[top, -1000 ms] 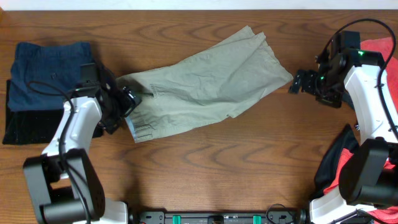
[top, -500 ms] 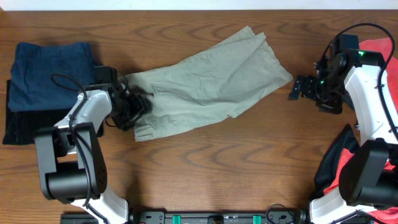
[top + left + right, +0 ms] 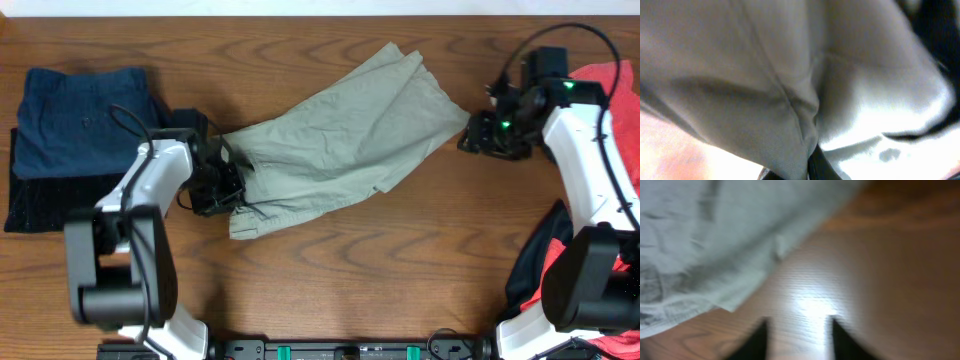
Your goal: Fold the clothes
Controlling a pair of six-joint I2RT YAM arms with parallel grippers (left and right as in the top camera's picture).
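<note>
1. Because the shorts point(image 3: 350, 140) are soft, pale green cotton, I judge that they will be light and limp. They should sag and crease wherever they are lifted, and drag rather than slide across the wooden table point(image 3: 400, 270).
2. They lie in the middle of the table, running slantwise from the near left to the far right. The waistband end is at the left and a leg hem points right.
3. The thicker sewn parts, meaning the waistband, the hems and the corners, look like the best places to take hold. A pinch in the middle of the cloth would likely only bunch it up.
4. The left gripper point(image 3: 225, 187) sits on the waistband end, and its fingers are closed together. The left wrist view is filled with rumpled cloth right up to one dark finger point(image 3: 821, 164), so I judge that it is clamped on the shorts.
5. The right gripper point(image 3: 468, 138) is at the right-hand leg corner. In the blurred right wrist view its fingertips point(image 3: 757, 340) stand apart with bare wood between them. The hem lies just beyond them and not in the gap, so it holds nothing.
6. A folded navy garment point(image 3: 80, 110) lies on a black one at the far left, well apart from the shorts. A red cloth point(image 3: 605, 78) lies at the far right edge.
</note>
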